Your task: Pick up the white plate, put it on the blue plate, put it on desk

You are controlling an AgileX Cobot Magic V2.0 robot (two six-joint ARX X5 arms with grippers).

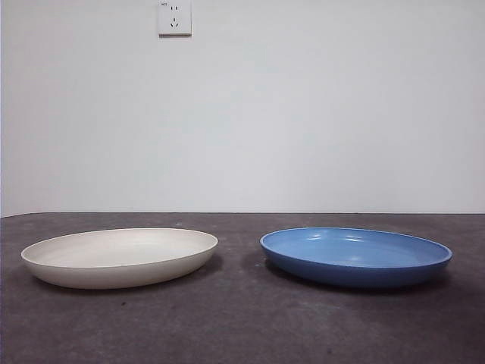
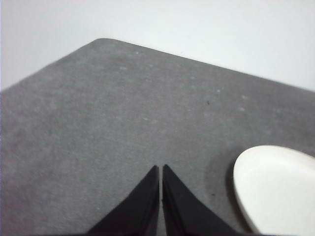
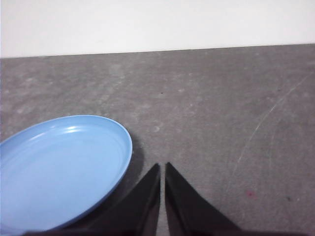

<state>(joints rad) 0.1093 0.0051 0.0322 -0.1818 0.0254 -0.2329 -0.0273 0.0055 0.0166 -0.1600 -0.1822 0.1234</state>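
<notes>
The white plate (image 1: 120, 256) lies flat on the desk (image 1: 242, 326) at the left of the front view, and the blue plate (image 1: 356, 255) lies flat to its right with a gap between them. My left gripper (image 2: 161, 169) is shut and holds nothing; it hovers over bare desk (image 2: 108, 113) beside the white plate (image 2: 278, 189). Over the desk (image 3: 221, 108) my right gripper (image 3: 162, 167) is shut and holds nothing, just beside the rim of the blue plate (image 3: 59, 169). Neither arm shows in the front view.
A pale wall with a white power socket (image 1: 174, 17) rises behind the desk's far edge. The left wrist view shows a rounded corner of the desk (image 2: 103, 42).
</notes>
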